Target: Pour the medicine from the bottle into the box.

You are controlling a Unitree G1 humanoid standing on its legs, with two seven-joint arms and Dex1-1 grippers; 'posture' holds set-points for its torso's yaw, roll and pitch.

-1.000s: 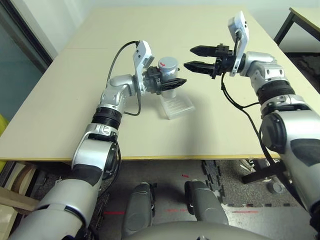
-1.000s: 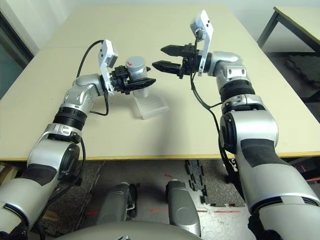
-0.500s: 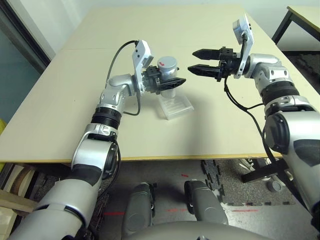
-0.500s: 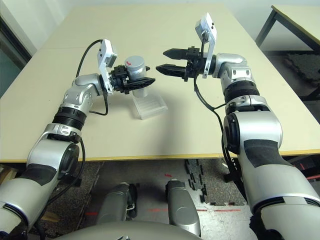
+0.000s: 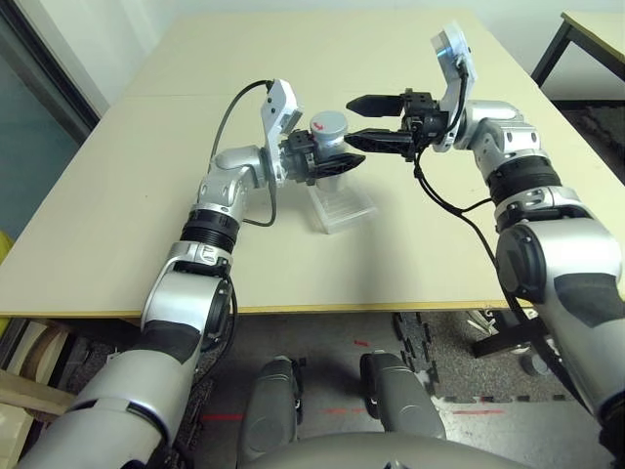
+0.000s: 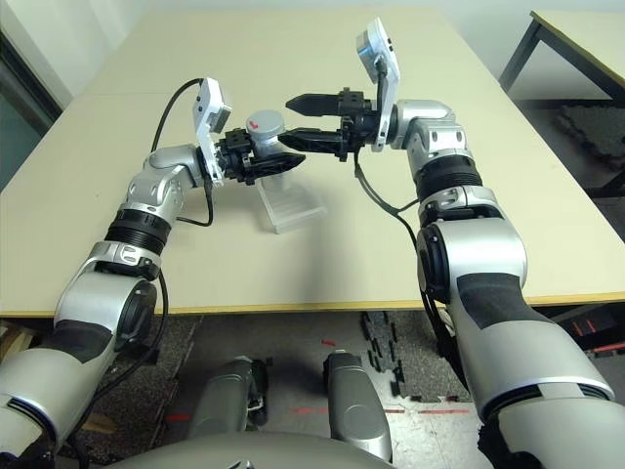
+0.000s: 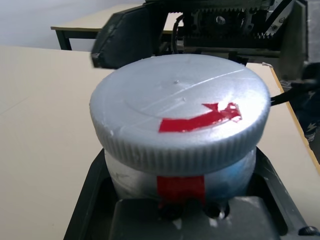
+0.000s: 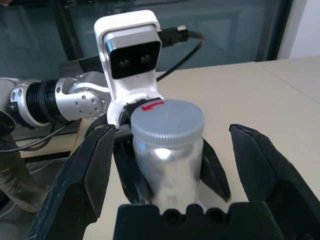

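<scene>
Beige and broad, the desk (image 5: 127,225) fills most of the head views, with a dark glass partition along its left side and a second desk (image 5: 596,29) standing at the far right.

On the left, the left end effector (image 5: 337,162) is held above the desk, and its black fingers are clamped on the bottle (image 5: 327,147) from both sides, low on the body. The bottle stands upright in that grip, lifted clear of the surface. Its round grey cap (image 7: 180,120) is on, and a red mark runs across the cap's top, with another red strip on the label just under the cap's rim.

Directly below the bottle, the box (image 5: 344,207) rests on the desk, a clear shallow tray lying flat. The medicine cannot be made out.

To the right, the right end effector (image 5: 364,119) reaches in from the other side at the level of the cap. Its two fingers are spread well apart, one on the far side of the cap and one on the near side. In the right wrist view the bottle sits between the fingers (image 8: 82,175), with a gap on each side, so they are not touching it.
</scene>
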